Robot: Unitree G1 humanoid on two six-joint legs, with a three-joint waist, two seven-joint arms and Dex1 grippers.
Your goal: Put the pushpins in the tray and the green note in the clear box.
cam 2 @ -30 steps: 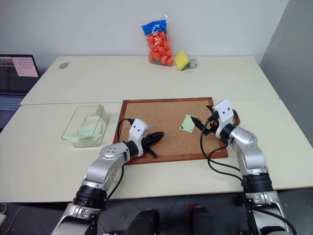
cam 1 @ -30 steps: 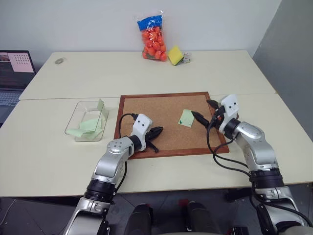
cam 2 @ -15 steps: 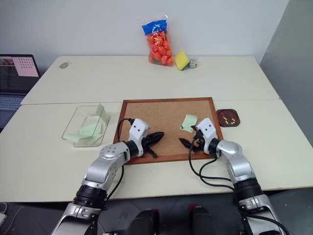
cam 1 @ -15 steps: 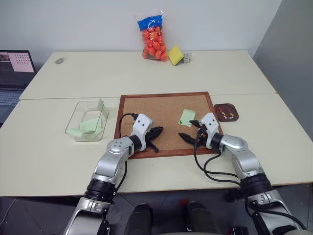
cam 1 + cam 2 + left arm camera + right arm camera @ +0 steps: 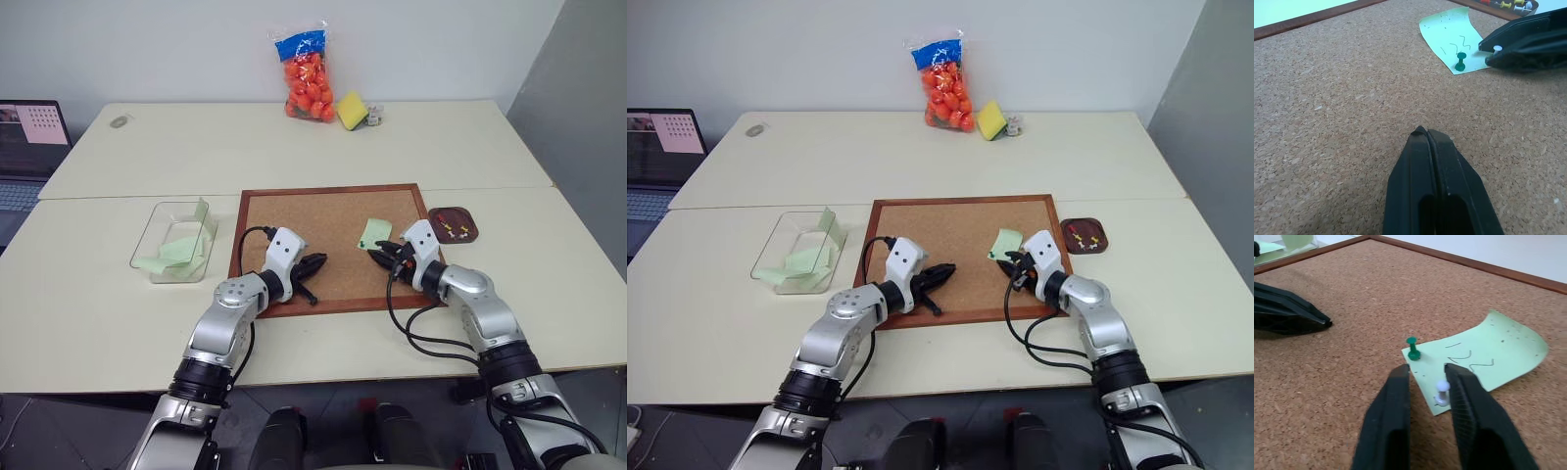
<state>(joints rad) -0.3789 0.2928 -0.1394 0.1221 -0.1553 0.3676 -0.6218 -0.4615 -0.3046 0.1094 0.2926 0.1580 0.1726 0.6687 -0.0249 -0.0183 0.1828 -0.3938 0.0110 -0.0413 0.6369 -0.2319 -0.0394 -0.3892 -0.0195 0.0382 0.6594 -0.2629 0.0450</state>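
The green note [image 5: 1476, 360] lies on the corkboard [image 5: 294, 230], in the board's right half, its long axis running from the near edge toward the far right corner; its far end curls up off the cork. Two pushpins stand in its near end: a green pushpin [image 5: 1412, 348] at one corner and a white pushpin [image 5: 1441, 392] beside it, both upright. The right pincer [image 5: 1426, 377] sits low over that near end, its two black fingers a narrow gap apart with the white pushpin between them; whether the fingers press on the pin cannot be told. The left pincer [image 5: 1424, 133] hovers over bare cork in the board's left half, fingers pressed together on nothing, pointing toward the note. The tray [image 5: 455, 223] rests on the bench [image 5: 294, 147] just off the corkboard's right edge, with a few more pins inside. The clear box [image 5: 167, 257] stands on the bench off the corkboard's left edge, holding other green slips.
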